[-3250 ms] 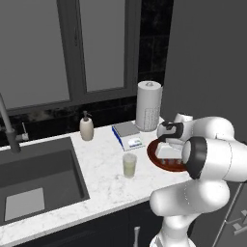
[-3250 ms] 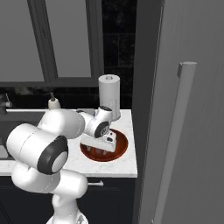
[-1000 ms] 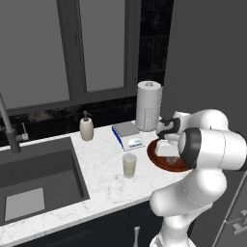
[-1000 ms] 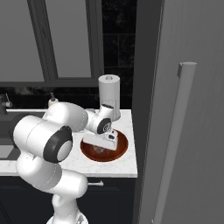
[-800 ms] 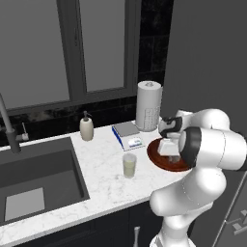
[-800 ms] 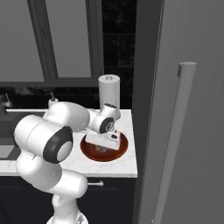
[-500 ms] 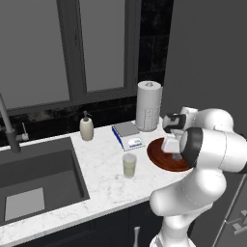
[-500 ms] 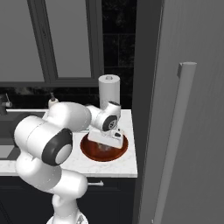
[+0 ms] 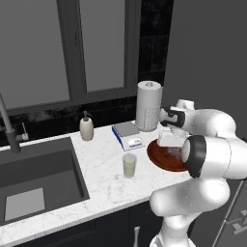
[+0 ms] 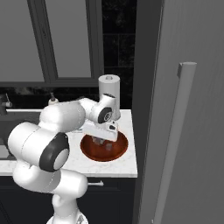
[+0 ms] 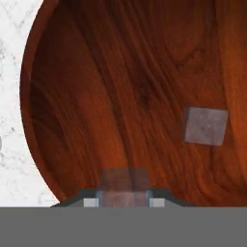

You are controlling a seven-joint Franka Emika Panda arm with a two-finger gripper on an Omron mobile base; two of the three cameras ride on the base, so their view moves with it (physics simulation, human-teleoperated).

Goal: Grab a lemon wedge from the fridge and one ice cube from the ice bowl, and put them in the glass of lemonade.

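In the bowl: one ice cube (image 11: 124,185) sits between the two finger tips at the bottom of the hand view, which suggests it was picked as the single cube the task asks for.
Jaws: nearly closed, pinching that ice cube from both sides; the narrow gap matches the cube's width.
Gripper (image 10: 103,141): it points down into the bowl, just above the floor of it, so the cube can be lifted straight out.
Second cube (image 11: 206,126): lies loose on the bowl's floor, apart from the held one and not touched.
Bowl (image 9: 159,160): reddish-brown, wide and shallow, on the counter's right end beside the fridge; its low wall leaves room for the hand to reach in from above.
Glass (image 9: 129,165): stands on the counter (image 9: 106,169) left of the bowl, near it, holding pale drink; a short carry is likely all that is needed.
Fridge (image 10: 183,109): door shut, tall bar handle facing the robot.
Lemon wedge: none can be seen; presumably behind the shut door.
Further out: paper towel roll (image 9: 148,106), scale (image 9: 128,135), soap bottle (image 9: 86,127) and sink (image 9: 38,178).
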